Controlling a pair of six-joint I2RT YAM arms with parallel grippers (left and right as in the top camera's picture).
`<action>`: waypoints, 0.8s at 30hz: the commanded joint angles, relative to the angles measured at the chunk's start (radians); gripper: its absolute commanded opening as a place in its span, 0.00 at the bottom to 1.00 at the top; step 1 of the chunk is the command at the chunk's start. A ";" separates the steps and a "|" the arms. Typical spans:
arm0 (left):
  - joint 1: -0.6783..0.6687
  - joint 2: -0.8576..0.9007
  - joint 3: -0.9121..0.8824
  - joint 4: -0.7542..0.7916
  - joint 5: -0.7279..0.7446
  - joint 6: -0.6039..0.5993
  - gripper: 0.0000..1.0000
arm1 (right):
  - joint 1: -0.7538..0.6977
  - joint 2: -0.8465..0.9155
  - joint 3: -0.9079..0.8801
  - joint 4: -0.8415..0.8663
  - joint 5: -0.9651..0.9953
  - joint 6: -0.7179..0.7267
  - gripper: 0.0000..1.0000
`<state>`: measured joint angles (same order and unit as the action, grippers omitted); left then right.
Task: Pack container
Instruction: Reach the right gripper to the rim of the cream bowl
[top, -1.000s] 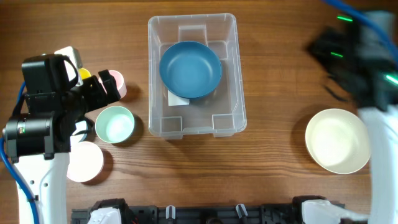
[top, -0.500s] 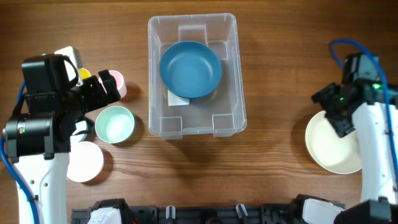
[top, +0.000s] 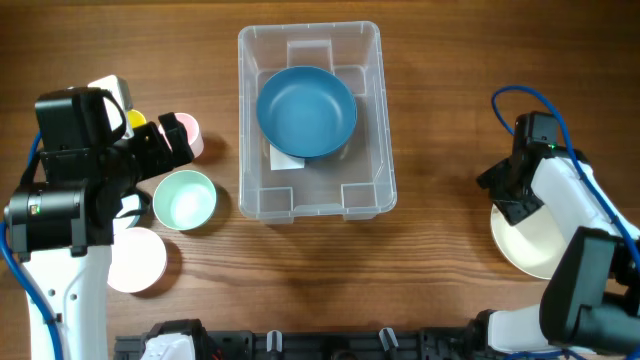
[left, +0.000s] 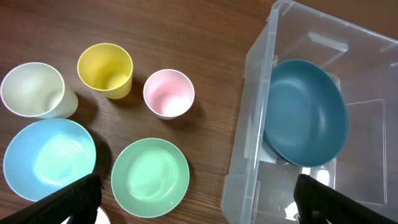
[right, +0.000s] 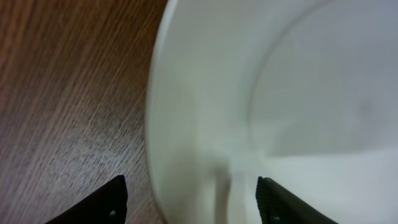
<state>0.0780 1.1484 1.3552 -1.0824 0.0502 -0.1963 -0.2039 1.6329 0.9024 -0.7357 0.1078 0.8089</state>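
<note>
The clear plastic container (top: 384, 150) stands at the table's middle with a blue bowl (top: 306, 110) inside. It also shows in the left wrist view (left: 252, 118) with the blue bowl (left: 305, 112). My left gripper (top: 168, 142) is open and empty, above the cups and bowls to the container's left, and its fingers (left: 199, 205) frame a green bowl (left: 150, 177). My right gripper (top: 503, 196) is open at the left rim of a cream bowl (top: 535, 245). In the right wrist view its fingers (right: 191, 196) straddle that rim (right: 193, 112).
Left of the container are a green bowl (top: 185, 200), a pink cup (top: 188, 133), a yellow cup (left: 104, 70), a white cup (left: 34, 90) and a light blue bowl (left: 50, 158). A pale bowl (top: 137, 260) lies near the front left.
My right arm has swung from the far right back corner down and left to the cream bowl's left rim. The left arm and all objects have stayed still.
</note>
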 joint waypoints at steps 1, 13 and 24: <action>0.005 0.004 0.010 0.000 0.012 0.005 1.00 | -0.003 0.039 -0.003 0.016 0.003 0.003 0.45; 0.005 0.004 0.010 0.000 0.013 0.005 1.00 | -0.003 0.041 -0.003 0.076 -0.001 -0.095 0.15; 0.005 0.004 0.010 0.000 0.012 0.005 1.00 | -0.001 0.038 0.029 0.097 -0.004 -0.196 0.04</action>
<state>0.0780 1.1484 1.3552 -1.0824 0.0502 -0.1963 -0.2047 1.6630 0.9054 -0.6495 0.1432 0.6861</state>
